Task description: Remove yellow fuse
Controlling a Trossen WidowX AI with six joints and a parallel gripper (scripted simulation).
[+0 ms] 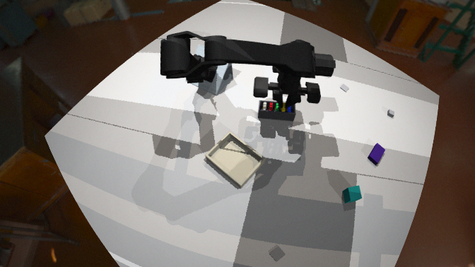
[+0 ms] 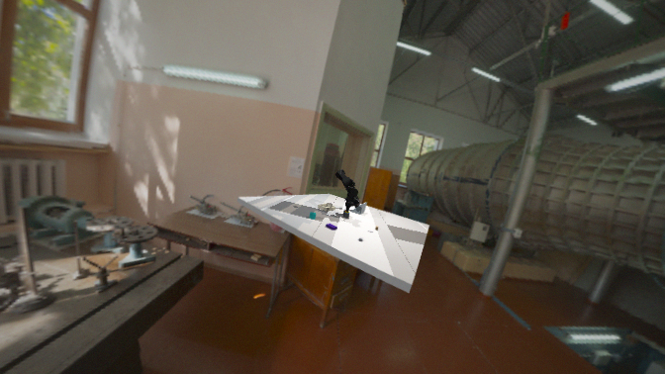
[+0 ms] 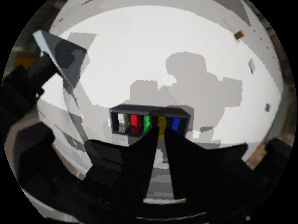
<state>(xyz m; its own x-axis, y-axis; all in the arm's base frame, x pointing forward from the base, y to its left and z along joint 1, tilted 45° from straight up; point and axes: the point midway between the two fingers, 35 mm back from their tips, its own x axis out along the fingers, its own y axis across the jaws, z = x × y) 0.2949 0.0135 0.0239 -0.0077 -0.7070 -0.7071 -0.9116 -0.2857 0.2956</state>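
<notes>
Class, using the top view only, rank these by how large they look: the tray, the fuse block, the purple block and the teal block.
1. Tray
2. Fuse block
3. Teal block and purple block: they look about alike, so they are not ranked against each other.

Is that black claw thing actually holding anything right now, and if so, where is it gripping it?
Yes. The tool is shut on the small yellow fuse, pinching its top end from both sides; the fuse still sits in the dark fuse block.

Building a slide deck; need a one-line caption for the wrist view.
Gripper shut on the yellow fuse, seated in the fuse block beside the green fuse and blue fuse.
</notes>
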